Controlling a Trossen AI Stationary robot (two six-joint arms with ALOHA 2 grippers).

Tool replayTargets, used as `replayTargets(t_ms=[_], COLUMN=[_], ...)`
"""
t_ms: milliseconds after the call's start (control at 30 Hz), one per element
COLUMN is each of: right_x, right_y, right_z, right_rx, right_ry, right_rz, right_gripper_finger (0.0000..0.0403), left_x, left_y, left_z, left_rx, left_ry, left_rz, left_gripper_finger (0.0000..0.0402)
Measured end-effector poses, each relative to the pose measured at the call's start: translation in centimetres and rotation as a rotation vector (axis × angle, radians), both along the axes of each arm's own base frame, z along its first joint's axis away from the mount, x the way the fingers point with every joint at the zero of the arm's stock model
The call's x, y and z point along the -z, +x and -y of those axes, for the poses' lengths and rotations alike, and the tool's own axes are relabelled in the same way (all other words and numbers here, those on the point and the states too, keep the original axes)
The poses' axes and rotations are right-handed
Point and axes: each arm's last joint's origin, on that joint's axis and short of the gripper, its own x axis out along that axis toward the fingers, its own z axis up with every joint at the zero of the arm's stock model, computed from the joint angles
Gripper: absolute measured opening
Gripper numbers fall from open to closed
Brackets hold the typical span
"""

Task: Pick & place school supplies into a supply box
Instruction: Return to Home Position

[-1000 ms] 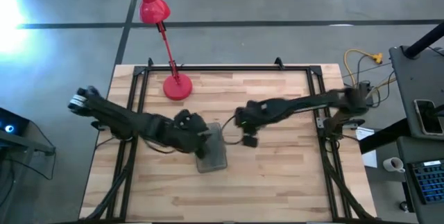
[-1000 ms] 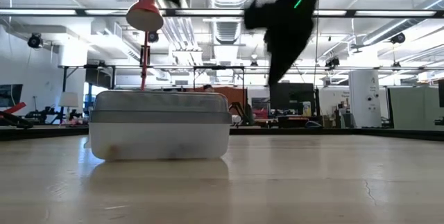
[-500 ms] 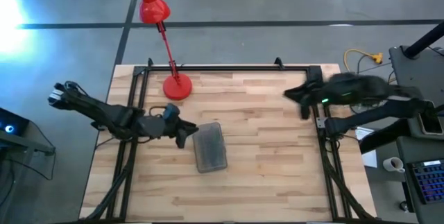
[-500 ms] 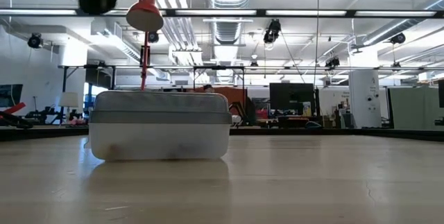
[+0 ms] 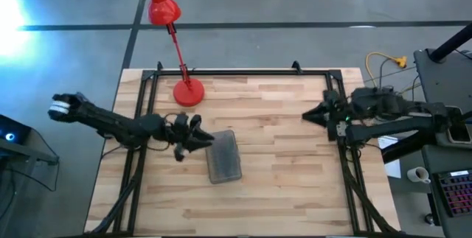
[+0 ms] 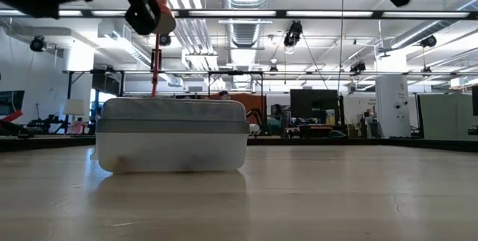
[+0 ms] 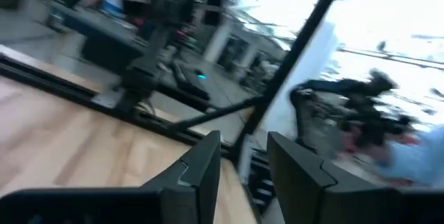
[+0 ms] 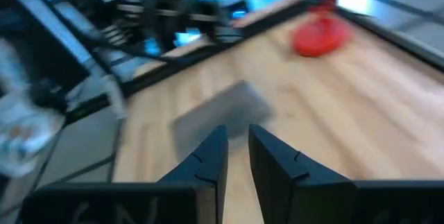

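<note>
The supply box (image 5: 223, 157) lies near the middle of the table with its grey gridded lid on; in the low view the supply box (image 6: 172, 135) stands flat on its base, its translucent walls cloudy. No school supplies show outside it. My left gripper (image 5: 202, 139) hovers just left of the box, pointing at it, and my left gripper (image 7: 243, 141) shows a narrow gap between empty fingers. My right gripper (image 5: 310, 114) sits back at the table's right edge, raised; in its wrist view my right gripper (image 8: 237, 132) is shut and empty, with the box (image 8: 218, 116) far ahead.
A red desk lamp (image 5: 177, 43) stands on its round base (image 5: 188, 92) at the table's far left corner, its head leaning out past the far edge. A black frame (image 5: 243, 72) rims the table. Bare wood lies right of and in front of the box.
My left gripper has drawn back off the box toward the table's left, and sits higher than a second ago. My right arm has swung away from the box, up and out to the table's right edge. The box has stayed in place.
</note>
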Motion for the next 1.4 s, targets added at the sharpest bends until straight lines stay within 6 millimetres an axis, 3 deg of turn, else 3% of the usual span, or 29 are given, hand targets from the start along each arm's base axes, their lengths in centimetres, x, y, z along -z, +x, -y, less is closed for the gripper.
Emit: replayTargets(t_ms=[133, 267, 433, 667, 833, 1133, 1400], right_x=[-0.2, 0.9, 4.3, 7.8, 9.0, 12.5, 14.5], right_y=[-3.5, -6.2, -7.0, -7.9, -6.3, -4.1, -3.3], right_z=[0.7, 0.6, 0.6, 0.6, 0.7, 0.7, 0.7], right_rx=[0.068, 0.055, 0.061, 0.059, 0.066, 0.068, 0.076], right_ry=[-0.015, -0.005, 0.018, -0.029, -0.026, -0.025, 0.039], right_rz=[0.037, 0.144, 0.182, 0.286, 0.289, 0.467, 0.461], right_gripper_finger=[0.0052, 0.0052, 0.0052, 0.0052, 0.0052, 0.0052, 0.0052], left_x=[-0.4, 0.6, 2.0, 4.0, 6.1, 6.1, 7.1], left_y=[-2.1, -4.4, -6.2, -8.0, -8.9, -9.0, -8.7], left_z=[-2.4, -3.1, -3.2, -3.2, -3.3, -3.5, -3.5], left_rx=[0.093, 0.04, 0.001, -0.008, -0.035, -0.092, -0.093], left_ry=[-0.034, -0.051, -0.036, 0.004, -0.026, -0.023, -0.018], left_rz=[0.064, 0.033, -0.038, 0.003, 0.018, -0.024, -0.085], left_gripper_finger=[0.0104, 0.0104, 0.0104, 0.0104, 0.0104, 0.0104, 0.0104])
